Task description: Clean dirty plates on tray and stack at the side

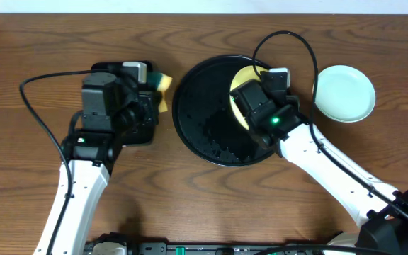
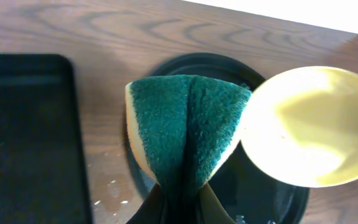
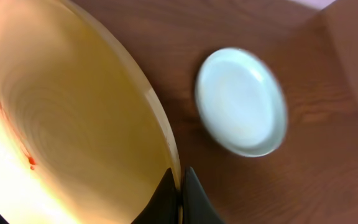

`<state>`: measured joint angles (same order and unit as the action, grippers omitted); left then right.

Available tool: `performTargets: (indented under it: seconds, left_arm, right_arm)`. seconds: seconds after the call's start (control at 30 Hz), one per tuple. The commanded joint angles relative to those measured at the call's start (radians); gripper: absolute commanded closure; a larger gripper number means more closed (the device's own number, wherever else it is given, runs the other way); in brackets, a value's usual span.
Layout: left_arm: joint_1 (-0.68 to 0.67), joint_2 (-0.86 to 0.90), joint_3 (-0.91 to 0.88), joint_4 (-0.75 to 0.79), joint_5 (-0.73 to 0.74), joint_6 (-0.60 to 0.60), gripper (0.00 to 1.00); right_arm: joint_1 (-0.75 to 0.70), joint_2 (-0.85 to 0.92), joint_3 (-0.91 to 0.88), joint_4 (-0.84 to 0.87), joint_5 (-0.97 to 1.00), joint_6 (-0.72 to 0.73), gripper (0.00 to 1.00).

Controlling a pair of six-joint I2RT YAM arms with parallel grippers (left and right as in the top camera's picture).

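My right gripper (image 3: pixel 180 177) is shut on the rim of the pale yellow plate (image 3: pixel 73 118), holding it tilted above the round black tray (image 1: pixel 197 113). Small orange-red smears (image 3: pixel 30 162) mark the plate's inner face. In the overhead view most of the plate (image 1: pixel 245 76) is hidden under the right wrist. My left gripper (image 2: pixel 179 193) is shut on a folded sponge (image 2: pixel 188 124), green scouring side outward, just left of the yellow plate (image 2: pixel 316 124) and near the tray's left rim (image 2: pixel 197 65). A light teal plate (image 1: pixel 343 93) lies on the table right of the tray.
A smaller rectangular black tray (image 2: pixel 23 137) sits left of the round one, largely under my left arm in the overhead view. Water drops speckle the wood between the two trays (image 2: pixel 114 193). Each arm trails a black cable over the table.
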<state>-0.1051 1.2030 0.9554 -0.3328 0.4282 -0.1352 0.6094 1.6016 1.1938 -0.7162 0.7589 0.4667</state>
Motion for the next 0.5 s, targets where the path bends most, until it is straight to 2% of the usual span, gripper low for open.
performTargets:
  seconds: [0.0, 0.13, 0.2, 0.33, 0.47]
  left_arm:
    - [-0.068, 0.001, 0.002, 0.016, -0.019, -0.027, 0.92]
    - [-0.158, 0.003, 0.002, 0.067, -0.046, -0.067, 0.92]
    - [-0.208, 0.013, 0.002, 0.112, -0.081, -0.09, 0.92]
    - [-0.296, 0.054, 0.002, 0.182, -0.154, -0.108, 0.92]
    - [-0.36, 0.132, 0.002, 0.248, -0.187, -0.114, 0.92]
  right_arm:
    - [-0.08, -0.003, -0.004, 0.004, -0.254, 0.034, 0.99]
    - [-0.209, -0.002, -0.01, -0.013, -0.53, 0.033, 0.99]
    - [-0.254, -0.002, -0.018, -0.02, -0.594, 0.033, 0.99]
    - [-0.3, -0.002, -0.064, 0.011, -0.621, 0.034, 0.99]
    - [-0.314, -0.002, -0.148, 0.122, -0.655, 0.034, 0.99]
